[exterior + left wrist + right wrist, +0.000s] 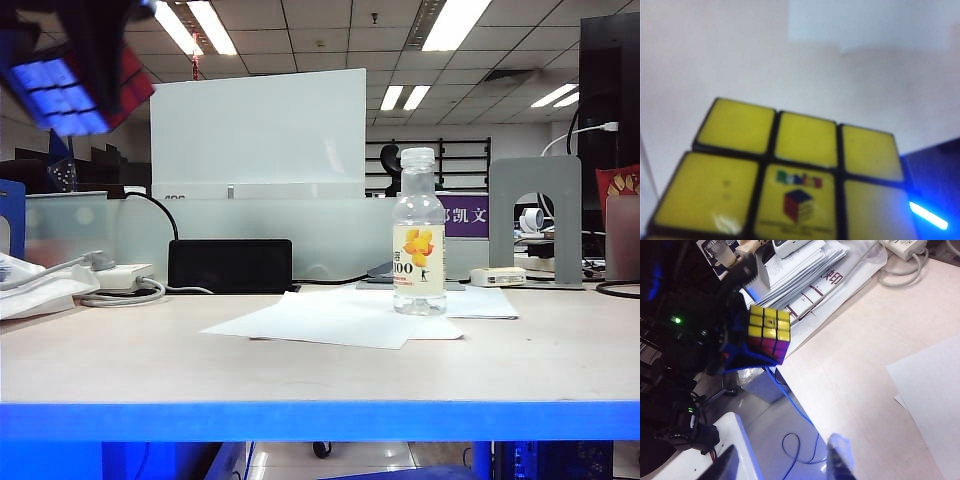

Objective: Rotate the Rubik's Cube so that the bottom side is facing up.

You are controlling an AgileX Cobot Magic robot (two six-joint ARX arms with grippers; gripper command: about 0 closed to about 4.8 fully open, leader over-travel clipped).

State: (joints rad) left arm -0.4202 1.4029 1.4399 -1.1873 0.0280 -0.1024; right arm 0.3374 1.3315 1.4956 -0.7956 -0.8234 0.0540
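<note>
Yellow face of the small black-framed 3x3 Rubik's Cube (pixel 790 180) fills the left wrist view, logo sticker on its centre square, pale tabletop and a white sheet blurred behind it. Cube is off the table, up in the air: in the exterior view it sits at the top left corner (pixel 75 70), tilted, blue and red faces showing, close to the lens and out of focus. Right wrist view shows the same cube (pixel 767 335) from a distance, yellow face plus a red/magenta side, clamped in the dark left gripper (pixel 735 337): black jaw parts press on opposite sides of the cube, so the left gripper is closed around the cube's width and carrying it, beyond the table edge, over the floor and near the stack of white papers (pixel 800 285). Right gripper (pixel 782 465): only two blurred fingertips at the edge of its own view, one dark and one translucent, standing apart with a clear gap and nothing between them; it hangs past the table edge over a white cabinet top and a loose blue cable (pixel 797 440). On the beige table (pixel 520 360) in the exterior view: a clear plastic bottle with white cap and yellow flower label (pixel 419 235), upright on sheets of white paper (pixel 340 320), a black rectangular box (pixel 230 265) behind, white cables at left, a grey metal bookend (pixel 535 220) at right. Bottle is well apart from the cube.
</note>
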